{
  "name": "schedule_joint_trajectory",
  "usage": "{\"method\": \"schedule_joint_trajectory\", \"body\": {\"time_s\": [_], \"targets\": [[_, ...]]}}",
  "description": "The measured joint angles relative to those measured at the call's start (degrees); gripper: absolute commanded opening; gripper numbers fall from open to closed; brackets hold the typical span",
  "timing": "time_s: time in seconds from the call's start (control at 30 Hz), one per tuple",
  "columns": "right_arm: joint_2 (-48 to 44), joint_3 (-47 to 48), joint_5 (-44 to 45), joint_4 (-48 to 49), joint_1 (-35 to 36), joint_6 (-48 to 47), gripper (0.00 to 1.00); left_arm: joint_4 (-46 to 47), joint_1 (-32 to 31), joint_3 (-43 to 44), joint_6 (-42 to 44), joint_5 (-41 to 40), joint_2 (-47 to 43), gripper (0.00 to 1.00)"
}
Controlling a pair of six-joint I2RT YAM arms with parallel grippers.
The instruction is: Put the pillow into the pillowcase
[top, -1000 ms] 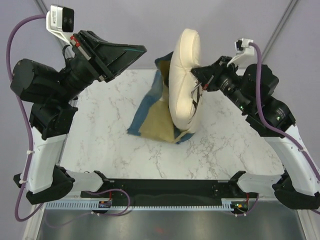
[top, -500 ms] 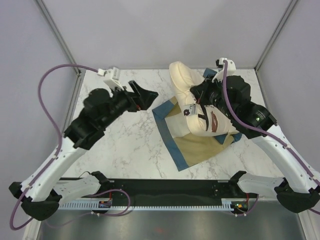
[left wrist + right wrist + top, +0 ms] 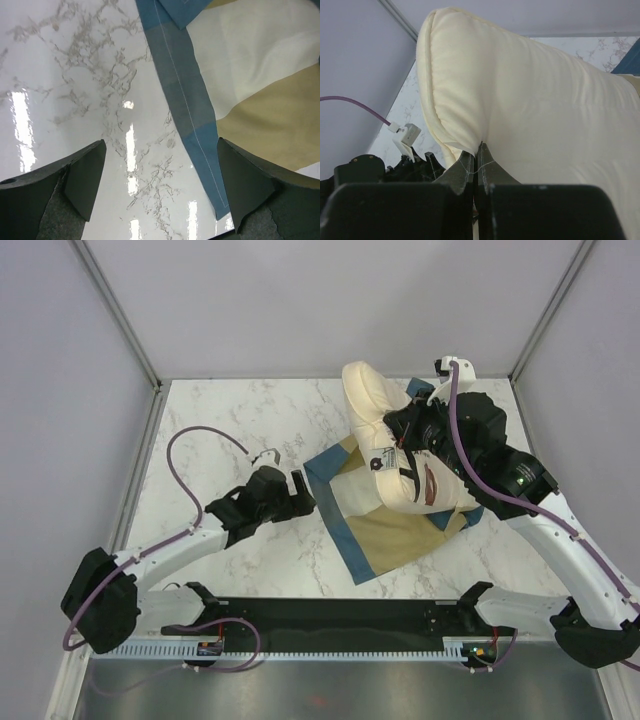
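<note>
Left tool (image 3: 161,150) gaped at nine o'clock of the pillowcase (image 3: 250,100); right tool (image 3: 476,150) clamped the pillow (image 3: 530,100); smartest was catching just the top layer.

Glossy marble-look table (image 3: 75,75), matt cloth pillowcase (image 3: 250,125), smooth, perhaps cotton pillow (image 3: 545,100)
</note>
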Motion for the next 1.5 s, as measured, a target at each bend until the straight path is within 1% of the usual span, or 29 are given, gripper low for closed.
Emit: {"method": "schedule_joint_trajectory", "body": {"time_s": [0.1,0.13,0.27,0.37,0.53,0.67,0.8,0.9,0.93,0.97,1.03,1.07,1.17,1.23,1.4,1.5], "targets": [[0.0,0.0,0.0,-0.02,0.0,-0.07,0.0,3.56,-0.02,-3.5,-3.5,2.03,2.21,1.0],[0.0,0.0,0.0,-0.04,0.0,-0.07,0.0,3.85,-0.02,-3.63,-4.0,2.49,3.06,1.0],[0.0,0.0,0.0,-0.04,0.0,-0.09,0.0,6.36,0.0,-2.75,-6.84,4.24,10.99,1.0],[0.0,0.0,0.0,-0.07,0.0,-0.09,0.0,7.72,-0.07,-0.44,-9.03,5.6,17.66,1.0],[0.0,0.0,-0.02,-0.07,0.0,-0.07,0.0,12.81,-0.44,2.84,-12.66,7.52,22.62,1.0],[-0.02,0.0,-0.02,-0.07,0.0,-0.02,0.0,14.16,-1.42,5.97,-14.6,7.58,26.08,1.0],[-0.02,-0.02,-0.02,-0.07,0.0,0.07,0.0,14.34,-3.65,10.97,-17.33,7.39,30.75,1.0],[-0.07,-0.02,-0.02,-0.07,0.0,0.09,0.0,15.32,-5.16,12.81,-19.91,7.21,32.92,0.99],[-0.11,-0.02,-0.02,-0.09,0.0,0.09,0.0,16.04,-5.49,12.9,-20.98,7.21,33.38,0.94],[-0.17,-0.02,-0.02,-0.09,0.0,0.09,0.0,17.16,-5.73,12.9,-22.03,7.21,33.81,0.78],[-0.5,-0.15,-0.02,-0.11,0.0,0.11,0.0,19.21,-5.9,12.68,-23.67,7.28,35.08,0.66],[-0.74,-0.31,-0.02,-0.11,0.0,0.11,0.0,21.18,-5.9,12.44,-24.3,7.5,35.91,0.49],[-1.33,-0.55,-0.07,-0.15,0.0,0.13,0.0,25.14,-5.92,12.11,-25.66,7.1,38.84,0.09],[-1.68,-0.66,-0.15,-0.26,0.0,0.15,0.0,27.34,-5.95,11.67,-25.44,6.67,39.87,0.03],[-2.43,-1.25,-0.44,-0.42,-0.11,0.15,0.0,34.6,-6.05,7.21,-22.67,5.6,38.53,0.02],[-2.62,-1.64,-0.59,-0.39,-0.11,0.17,0.0,36.85,-6.05,2.95,-19.23,5.53,33.66,0.02]]}}
